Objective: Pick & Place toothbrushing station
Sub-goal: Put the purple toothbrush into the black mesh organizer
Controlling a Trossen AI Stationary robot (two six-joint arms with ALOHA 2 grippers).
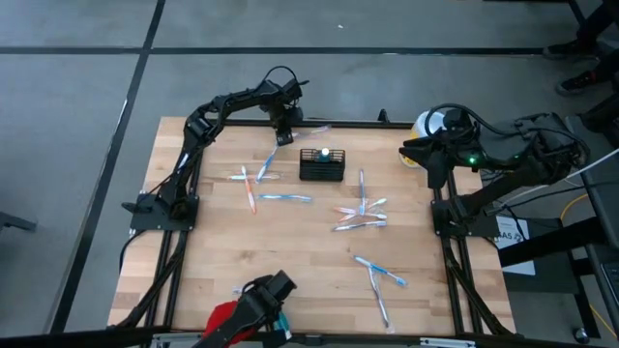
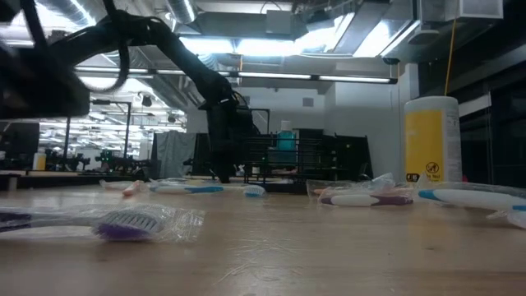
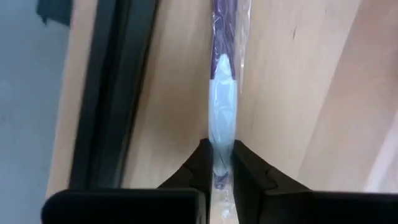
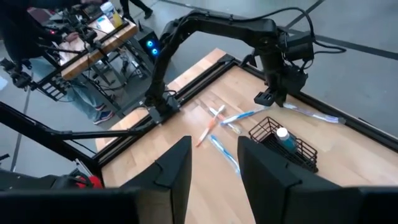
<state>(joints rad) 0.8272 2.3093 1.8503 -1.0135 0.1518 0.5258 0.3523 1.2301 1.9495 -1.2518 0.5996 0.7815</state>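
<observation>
The left end effector point(image 1: 283, 138) is down at the far edge of the bench point(image 1: 290, 290), toward the far left corner, and its two dark fingers point(image 3: 198, 163) are pinched together on a wrapped toothbrush point(image 3: 222, 118) that lies flat on the wood just inside the black frame rail point(image 3: 106, 93); the wrist view shows the pale handle squeezed between the tips, with the purple part running away from them. The black wire caddy point(image 1: 322, 165) sits upright on the bench just beside that end effector, a little in from the far edge and near the middle of it, with a small teal bottle with a white cap point(image 4: 283, 137) standing inside. More wrapped toothbrushes point(image 1: 360, 217) are scattered over the bench: a few close to the left of the caddy, a cluster nearer the right edge, and a pair toward the near right corner. The right end effector point(image 1: 429, 160) hangs beside the far right corner of the bench with its fingers apart and nothing between them. A yellow canister with a white lid point(image 2: 431, 140) stands at that far right corner.
</observation>
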